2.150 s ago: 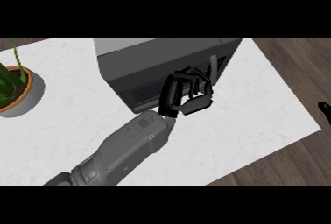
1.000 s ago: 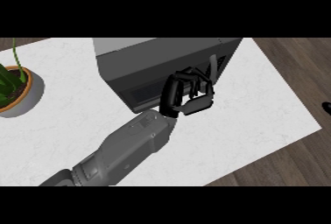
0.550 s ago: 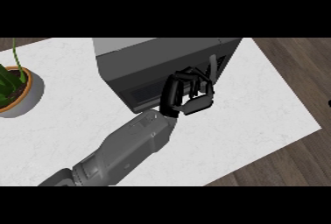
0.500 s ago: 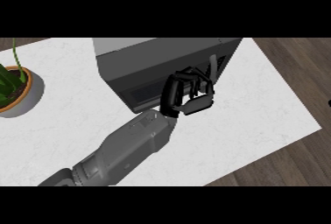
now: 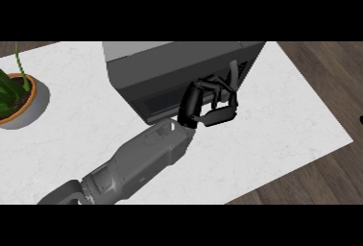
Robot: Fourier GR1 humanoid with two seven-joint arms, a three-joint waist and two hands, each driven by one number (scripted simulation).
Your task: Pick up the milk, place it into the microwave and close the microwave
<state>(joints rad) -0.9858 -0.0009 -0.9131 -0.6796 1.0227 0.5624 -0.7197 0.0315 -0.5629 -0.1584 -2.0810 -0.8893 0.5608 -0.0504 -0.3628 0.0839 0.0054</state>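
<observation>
I count one microwave, one potted plant and one robot hand in my head view; the milk I cannot find anywhere, so I cannot tell where it is. The microwave sits at the far middle of the worktop, dark grey, its door looking shut and its front facing me. The robot hand, on a grey forearm that comes up from the lower left, lies against the right part of the microwave's front, fingers curled inward; I cannot tell whether they close on anything, since the hand covers what is behind it. That hand and forearm block part of the door and the strip of worktop just before it. The plant stands in a pale pot at the left edge, well apart from the microwave. The worktop is white with faint marbling; brown wooden floor shows along its right side.
</observation>
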